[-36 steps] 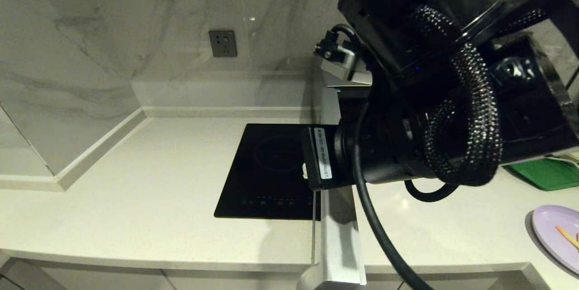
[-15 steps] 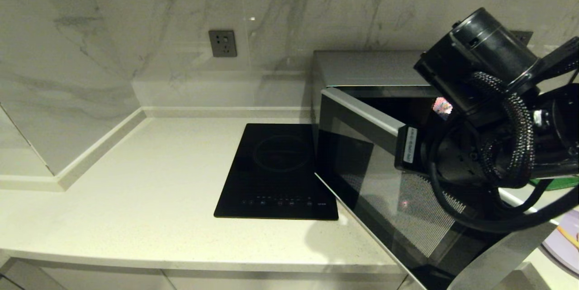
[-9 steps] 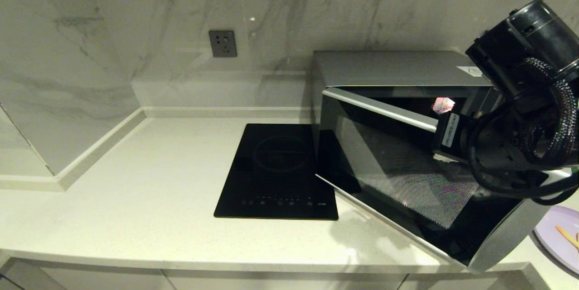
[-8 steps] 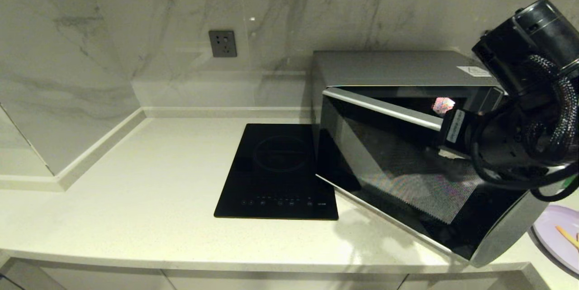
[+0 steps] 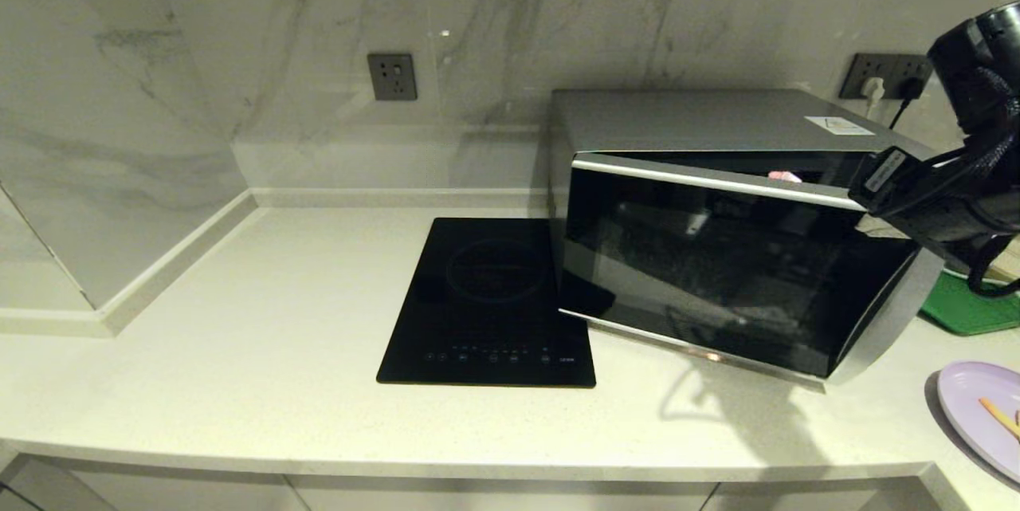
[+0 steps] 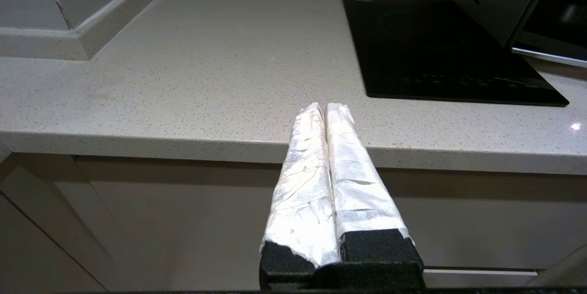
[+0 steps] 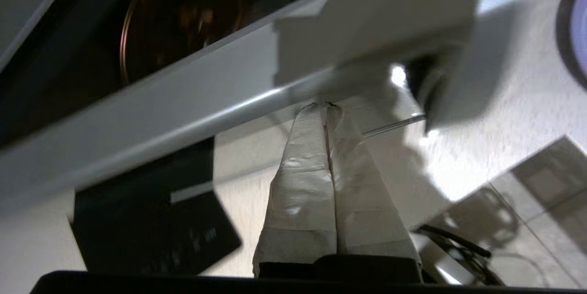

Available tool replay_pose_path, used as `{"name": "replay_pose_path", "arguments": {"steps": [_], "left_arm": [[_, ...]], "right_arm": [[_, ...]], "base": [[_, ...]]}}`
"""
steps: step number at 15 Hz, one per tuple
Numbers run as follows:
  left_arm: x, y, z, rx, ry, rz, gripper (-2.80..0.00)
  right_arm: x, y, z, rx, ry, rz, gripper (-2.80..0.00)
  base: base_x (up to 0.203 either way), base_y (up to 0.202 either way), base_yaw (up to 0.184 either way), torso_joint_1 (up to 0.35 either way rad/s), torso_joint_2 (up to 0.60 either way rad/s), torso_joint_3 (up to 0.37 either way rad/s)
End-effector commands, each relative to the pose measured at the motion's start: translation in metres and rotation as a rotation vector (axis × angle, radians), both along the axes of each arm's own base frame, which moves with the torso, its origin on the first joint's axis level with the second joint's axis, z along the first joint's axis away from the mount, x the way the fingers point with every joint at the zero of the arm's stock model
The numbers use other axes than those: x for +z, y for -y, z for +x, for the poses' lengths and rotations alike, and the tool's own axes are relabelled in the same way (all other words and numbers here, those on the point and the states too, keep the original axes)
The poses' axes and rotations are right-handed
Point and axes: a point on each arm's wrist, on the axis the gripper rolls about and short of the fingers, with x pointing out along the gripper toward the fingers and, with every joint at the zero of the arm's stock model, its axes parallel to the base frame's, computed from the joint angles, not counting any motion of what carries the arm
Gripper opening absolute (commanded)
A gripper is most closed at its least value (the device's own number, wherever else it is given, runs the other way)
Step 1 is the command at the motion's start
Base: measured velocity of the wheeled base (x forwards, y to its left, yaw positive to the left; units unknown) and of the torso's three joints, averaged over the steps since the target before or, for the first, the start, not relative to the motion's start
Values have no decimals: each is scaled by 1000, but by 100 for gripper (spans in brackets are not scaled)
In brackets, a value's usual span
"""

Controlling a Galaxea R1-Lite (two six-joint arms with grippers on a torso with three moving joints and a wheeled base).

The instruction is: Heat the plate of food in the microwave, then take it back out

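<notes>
The silver microwave (image 5: 717,124) stands at the back right of the counter, its dark glass door (image 5: 717,272) ajar by a narrow gap on the handle side. My right arm (image 5: 956,200) reaches in from the right at the door's upper right corner. In the right wrist view my right gripper (image 7: 326,107) is shut and empty, its taped tips against the door's silver edge (image 7: 183,115); the turntable (image 7: 183,14) shows through the gap. The lavender plate of food (image 5: 976,407) lies on the counter right of the microwave, with an orange stick on it. My left gripper (image 6: 325,107) is shut, parked above the counter's front edge.
A black induction hob (image 5: 490,304) lies flat just left of the microwave. A green tray (image 5: 968,308) sits behind the plate at the right. Wall sockets (image 5: 392,76) are on the marble backsplash. Bare counter (image 5: 263,320) stretches left to a corner wall.
The microwave door has swung from wide open to almost shut. My right arm moved right and back with it, shut fingers against the door's edge. The plate has stayed on the counter.
</notes>
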Motion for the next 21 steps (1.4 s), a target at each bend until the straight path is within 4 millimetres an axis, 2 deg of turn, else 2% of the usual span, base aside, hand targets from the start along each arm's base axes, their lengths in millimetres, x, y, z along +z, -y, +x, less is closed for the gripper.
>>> {"name": "replay_pose_path", "arguments": {"steps": [1, 5, 8, 14, 17, 21], "left_arm": [[0, 0, 0, 1, 0, -1, -280], [0, 0, 0, 1, 0, -1, -280], [0, 0, 0, 1, 0, -1, -280], [0, 0, 0, 1, 0, -1, -280], [0, 0, 0, 1, 0, -1, -280], [0, 0, 0, 1, 0, -1, -280]], "right_arm": [[-13, 24, 22, -88, -15, 2, -280], [-34, 71, 61, -147, 22, 9, -280], [-36, 89, 78, -115, 52, 47, -280], [-23, 93, 87, -68, 108, 76, -280], [-25, 93, 93, -55, 99, 62, -280], [-23, 93, 86, -57, 98, 62, -280]], "base": [[0, 0, 0, 0, 0, 0], [0, 0, 0, 0, 0, 0], [0, 0, 0, 0, 0, 0], [0, 0, 0, 0, 0, 0], [0, 0, 0, 0, 0, 0], [0, 0, 0, 0, 0, 0]]}}
